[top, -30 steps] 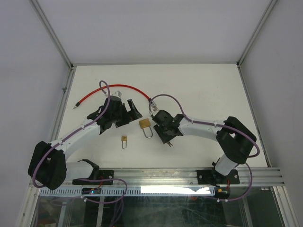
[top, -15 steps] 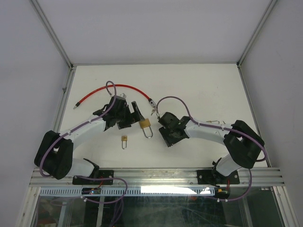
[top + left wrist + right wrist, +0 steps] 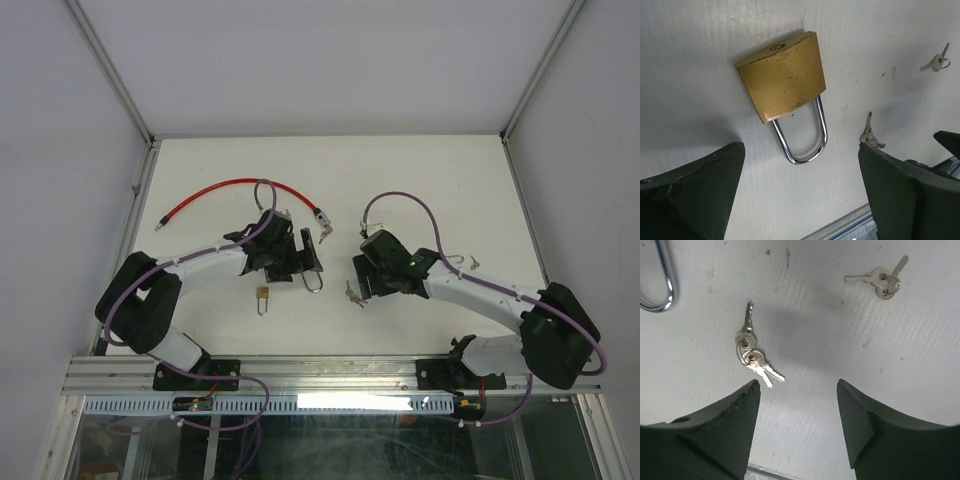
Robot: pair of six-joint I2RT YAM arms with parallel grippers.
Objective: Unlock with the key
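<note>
Left wrist view shows your left end effector point(image 3: 800, 148) wide open and empty, with the padlock point(image 3: 782, 75) lying at twelve o'clock. Your right end effector point(image 3: 799, 384) is open and empty too, with the keys point(image 3: 751, 352) at ten o'clock. I think gripping the padlock with your left end effector comes next: shift over, drop, close.

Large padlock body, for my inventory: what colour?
Brass-gold large padlock body, clearest in left wrist view.

No legible txt, brand or nos. on padlock point(image 3: 782, 75) or keys point(image 3: 752, 357).
</note>
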